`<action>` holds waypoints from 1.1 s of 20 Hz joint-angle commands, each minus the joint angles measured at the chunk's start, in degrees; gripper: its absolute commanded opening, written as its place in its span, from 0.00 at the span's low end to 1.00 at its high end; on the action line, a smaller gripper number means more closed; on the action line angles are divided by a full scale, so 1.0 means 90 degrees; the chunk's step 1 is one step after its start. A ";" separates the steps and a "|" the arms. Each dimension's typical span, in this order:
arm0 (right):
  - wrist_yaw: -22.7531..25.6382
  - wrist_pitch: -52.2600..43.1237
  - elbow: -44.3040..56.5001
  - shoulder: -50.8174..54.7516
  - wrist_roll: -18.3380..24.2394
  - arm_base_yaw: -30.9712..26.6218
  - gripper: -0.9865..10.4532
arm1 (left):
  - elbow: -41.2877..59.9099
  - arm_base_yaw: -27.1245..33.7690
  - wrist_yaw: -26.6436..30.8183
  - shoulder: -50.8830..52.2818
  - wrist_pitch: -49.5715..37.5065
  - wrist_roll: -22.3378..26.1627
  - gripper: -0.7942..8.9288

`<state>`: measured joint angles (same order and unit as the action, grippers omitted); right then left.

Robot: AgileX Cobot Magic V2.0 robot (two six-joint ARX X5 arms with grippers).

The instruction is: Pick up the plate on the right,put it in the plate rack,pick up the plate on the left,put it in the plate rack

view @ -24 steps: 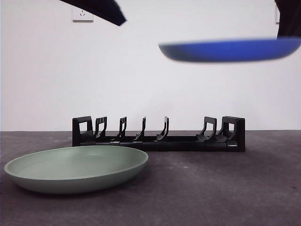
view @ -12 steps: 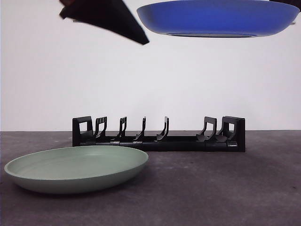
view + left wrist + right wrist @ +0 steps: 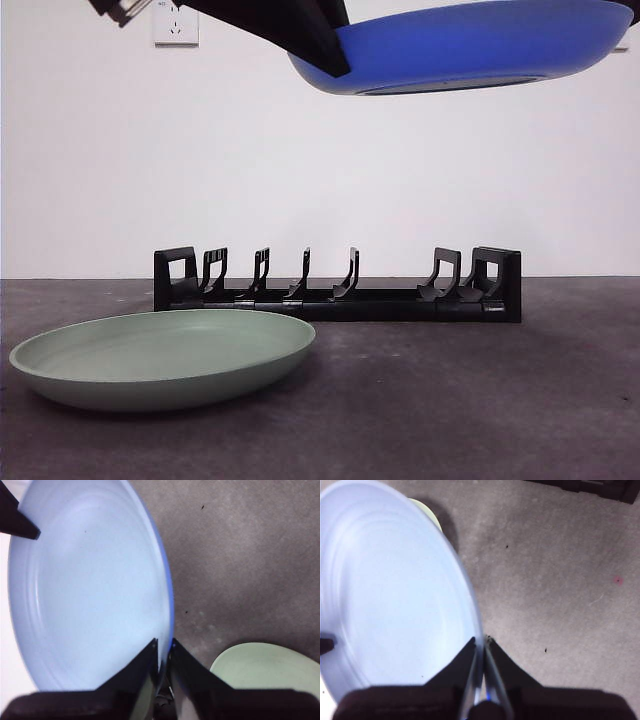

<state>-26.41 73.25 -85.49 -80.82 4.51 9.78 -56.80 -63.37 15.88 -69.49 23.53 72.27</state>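
Since half a second before, the dark arm had slid right to meet the blue plate's (image 3: 470,45) left edge, and the plate had tilted. The plate hung high above the plate rack (image 3: 337,283). The left pincer (image 3: 163,656) and right pincer (image 3: 480,652) each clamped its rim. The green plate (image 3: 163,358) lay on the desk (image 3: 480,400).

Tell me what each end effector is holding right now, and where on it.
Both hold the blue plate by its rim, on opposite sides: the left end effector and the right end effector each pinch the edge.
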 commanded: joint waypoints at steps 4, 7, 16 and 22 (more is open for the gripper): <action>-0.0051 -0.0083 -0.0019 0.0000 0.0005 0.0000 0.09 | -0.0002 0.0012 0.0248 0.0024 -0.0041 -0.0413 0.07; -0.0294 -0.0265 -0.0019 0.0000 0.0002 0.0000 0.21 | -0.0002 -0.0007 0.0231 0.0024 -0.0041 -0.0748 0.07; -0.0884 -0.2346 -0.0056 0.0605 -0.0954 -0.0010 0.40 | -0.0002 0.0165 -0.0811 0.0024 -0.0046 -0.2854 0.07; 0.0872 -0.3507 -0.0056 0.1909 -0.1163 -0.0010 0.40 | -0.0002 0.1173 -0.2254 0.0032 -0.0903 -0.4792 0.07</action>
<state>-19.07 41.93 -85.95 -63.33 -5.37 9.74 -56.80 -53.39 -3.75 -69.45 16.95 34.72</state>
